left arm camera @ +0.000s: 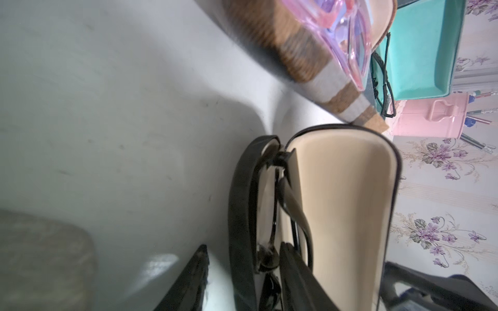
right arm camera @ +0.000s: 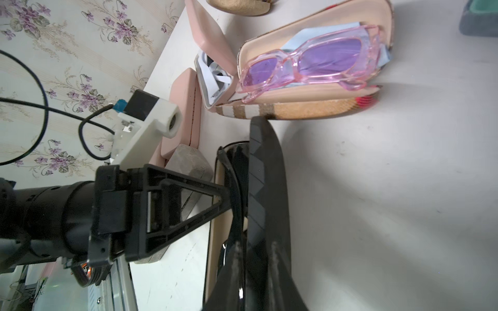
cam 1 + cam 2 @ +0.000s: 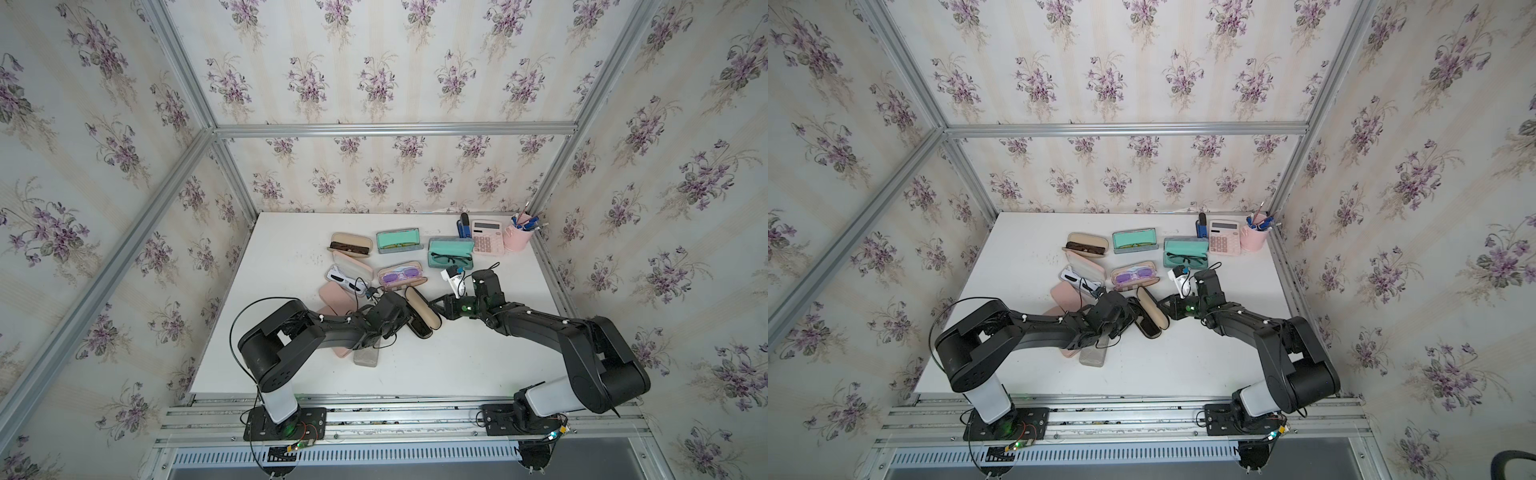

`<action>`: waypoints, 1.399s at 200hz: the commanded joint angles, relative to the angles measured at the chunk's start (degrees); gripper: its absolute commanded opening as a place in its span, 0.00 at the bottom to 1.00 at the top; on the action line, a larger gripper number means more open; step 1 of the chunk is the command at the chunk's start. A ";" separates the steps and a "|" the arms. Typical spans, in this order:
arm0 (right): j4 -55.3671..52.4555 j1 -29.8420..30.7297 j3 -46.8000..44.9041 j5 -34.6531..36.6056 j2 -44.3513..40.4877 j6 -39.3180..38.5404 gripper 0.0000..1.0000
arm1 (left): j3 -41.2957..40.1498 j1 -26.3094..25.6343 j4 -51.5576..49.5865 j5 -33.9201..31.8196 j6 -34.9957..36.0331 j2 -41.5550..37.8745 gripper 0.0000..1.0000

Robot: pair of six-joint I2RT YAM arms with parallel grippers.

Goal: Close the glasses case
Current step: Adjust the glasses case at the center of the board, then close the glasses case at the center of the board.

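Note:
The glasses case (image 3: 424, 311) (image 3: 1152, 312) is black with a cream lining. It stands open mid-table between both arms, dark glasses (image 1: 292, 204) inside and the lid (image 1: 342, 204) raised. My left gripper (image 1: 242, 245) (image 3: 409, 323) straddles the base's front wall (image 1: 239, 204). One of its fingers is inside by the glasses, and the other is outside with a gap to the wall. My right gripper (image 2: 252, 150) (image 3: 436, 309) (image 3: 1167, 309) lies against the lid's black outer side (image 2: 234, 204). Its fingers are close together with nothing between them.
Right behind the case is an open striped case with pink-purple glasses (image 3: 401, 276) (image 2: 310, 62). Other open cases (image 3: 451, 253) lie further back. Pink closed cases (image 3: 336, 296) and a grey one (image 3: 366, 357) sit under my left arm. A calculator (image 3: 487, 237) and a pink pen cup (image 3: 517, 237) stand back right.

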 commanded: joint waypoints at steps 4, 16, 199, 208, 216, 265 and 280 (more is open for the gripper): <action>-0.66 1.76 0.16 1.63 -1.61 -0.75 0.21 | -1.12 0.08 -10.32 1.47 0.64 1.33 0.45; -2.55 2.51 0.64 4.10 -2.33 -0.80 0.21 | -1.35 0.05 -10.05 1.56 0.59 1.32 0.45; -11.75 11.63 0.77 17.52 -10.78 6.17 0.33 | -5.97 1.15 -12.59 1.33 4.73 -1.71 0.32; -11.99 11.81 0.88 17.74 -10.73 6.30 0.33 | -6.04 1.33 -12.87 1.47 5.01 -1.63 0.27; -12.17 11.96 0.97 17.91 -10.60 6.29 0.33 | -6.12 1.41 -12.88 1.60 5.33 -1.44 0.26; -12.48 13.41 1.14 19.12 -10.03 6.56 0.33 | -5.44 1.43 -13.65 2.61 6.78 -0.33 0.16; -12.74 14.18 1.65 19.54 -9.51 6.67 0.33 | -5.62 1.42 -13.58 2.75 6.92 -0.34 0.15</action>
